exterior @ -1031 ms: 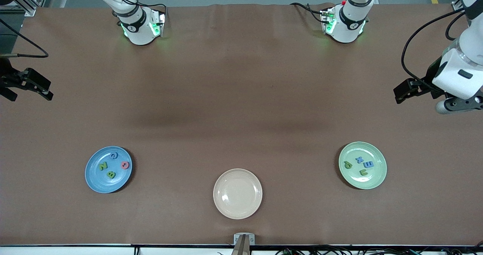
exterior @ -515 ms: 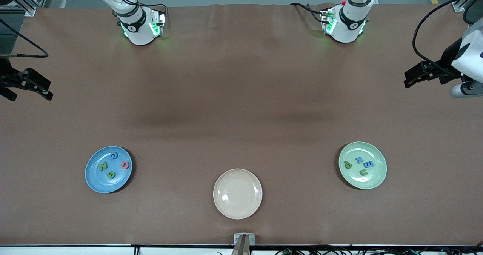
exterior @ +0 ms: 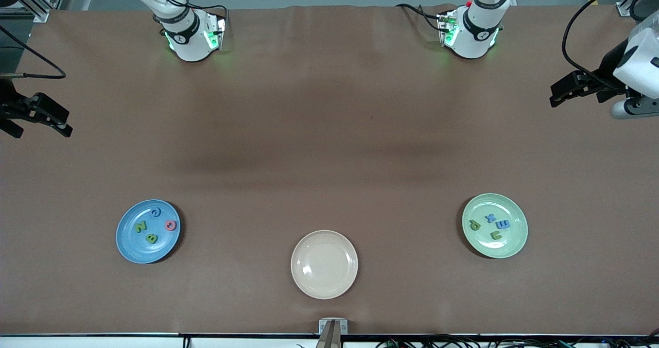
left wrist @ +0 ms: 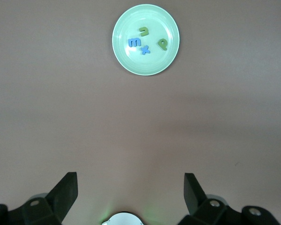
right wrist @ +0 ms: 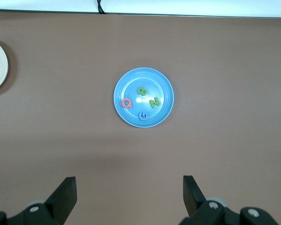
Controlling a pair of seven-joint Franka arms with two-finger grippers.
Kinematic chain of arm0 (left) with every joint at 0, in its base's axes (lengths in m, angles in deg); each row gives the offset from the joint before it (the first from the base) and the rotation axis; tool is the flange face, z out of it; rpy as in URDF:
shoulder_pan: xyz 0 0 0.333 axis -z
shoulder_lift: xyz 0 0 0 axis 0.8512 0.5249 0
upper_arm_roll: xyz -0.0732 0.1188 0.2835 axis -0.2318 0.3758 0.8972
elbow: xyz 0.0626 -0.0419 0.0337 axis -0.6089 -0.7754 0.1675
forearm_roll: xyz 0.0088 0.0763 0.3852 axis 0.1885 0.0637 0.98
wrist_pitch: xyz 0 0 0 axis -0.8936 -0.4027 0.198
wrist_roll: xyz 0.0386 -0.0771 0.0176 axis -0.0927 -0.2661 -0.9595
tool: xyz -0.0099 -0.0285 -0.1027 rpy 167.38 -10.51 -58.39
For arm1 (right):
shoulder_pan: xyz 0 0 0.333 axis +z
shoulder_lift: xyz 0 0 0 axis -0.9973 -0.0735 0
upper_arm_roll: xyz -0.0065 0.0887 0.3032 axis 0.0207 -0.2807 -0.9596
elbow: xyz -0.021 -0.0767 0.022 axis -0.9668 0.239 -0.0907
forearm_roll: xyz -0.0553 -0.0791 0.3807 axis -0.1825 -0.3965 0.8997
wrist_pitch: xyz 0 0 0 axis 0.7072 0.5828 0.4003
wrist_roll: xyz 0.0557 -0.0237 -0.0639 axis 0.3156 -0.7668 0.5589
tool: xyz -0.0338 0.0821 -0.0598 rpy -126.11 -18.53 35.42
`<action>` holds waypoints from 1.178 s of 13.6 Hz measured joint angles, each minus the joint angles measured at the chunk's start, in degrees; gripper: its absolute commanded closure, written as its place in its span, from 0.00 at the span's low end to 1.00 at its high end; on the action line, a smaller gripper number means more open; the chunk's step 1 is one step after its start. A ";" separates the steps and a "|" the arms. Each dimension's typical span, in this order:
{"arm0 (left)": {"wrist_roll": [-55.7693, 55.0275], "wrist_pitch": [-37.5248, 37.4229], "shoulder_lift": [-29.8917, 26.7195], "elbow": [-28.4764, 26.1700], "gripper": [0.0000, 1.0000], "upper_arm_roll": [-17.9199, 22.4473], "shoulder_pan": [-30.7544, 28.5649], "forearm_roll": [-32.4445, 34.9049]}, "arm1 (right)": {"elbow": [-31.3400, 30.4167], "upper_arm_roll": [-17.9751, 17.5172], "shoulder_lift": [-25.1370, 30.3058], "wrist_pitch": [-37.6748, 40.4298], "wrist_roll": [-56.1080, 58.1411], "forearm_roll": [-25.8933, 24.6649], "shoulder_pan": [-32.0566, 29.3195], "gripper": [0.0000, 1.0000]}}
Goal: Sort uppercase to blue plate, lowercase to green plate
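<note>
Jaws, left gripper [left wrist: 131, 192]: spread wide and empty, up over bare desk at the left arm's end.
Jaws, right gripper [right wrist: 129, 194]: spread wide and empty, up over bare desk at the right arm's end.
Cream plate [exterior: 324, 264]: nearest the front camera, mid-desk, round, nothing on it.
Blue plate [exterior: 128, 247]: round, plain, toward the right arm's end, a little farther from the camera than the cream plate.
Uppercase [exterior: 154, 226]: four tiny foam capitals, all lying flat on the blue plate.
Green B [exterior: 152, 238]: nearest the camera of the four.
Green N [exterior: 140, 227]: just beside the B, toward the plate's outer edge.
Pinkish-red Q [exterior: 170, 225]: near the rim, on the side toward the cream plate.
Blue G [exterior: 155, 212]: farthest from the camera, close to the rim.
Green plate [exterior: 507, 247]: round, pale green, toward the left arm's end.
Lowercase [exterior: 491, 225]: four tiny foam small letters on the green plate.
Green u [exterior: 497, 234]: nearest the camera.
Blue m [exterior: 503, 224]: just beside the u.
Green p [exterior: 474, 225]: apart from the others.
Blue x [exterior: 490, 217]: farthest, touching or nearly touching the m.
Desk [exterior: 329, 132]: brown, matte.
</note>
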 measured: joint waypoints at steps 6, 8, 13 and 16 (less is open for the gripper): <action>0.04 0.76 -4.11 -3.66 0.00 -0.82 1.42 -0.05 | 0.02 0.00 0.00 0.01 0.00 0.00 0.00 0.00; 0.04 0.76 -4.31 -3.69 0.00 -0.86 1.88 -0.05 | 0.02 0.00 0.00 0.01 0.00 0.00 0.00 0.00; 0.05 1.20 -4.34 -3.12 0.00 -0.81 1.88 -0.05 | 0.02 0.00 0.00 0.01 0.00 0.00 0.00 0.00; 0.05 1.24 -4.34 -2.85 0.00 -0.78 1.87 -0.05 | 0.02 0.00 0.00 0.03 0.00 0.00 0.00 0.00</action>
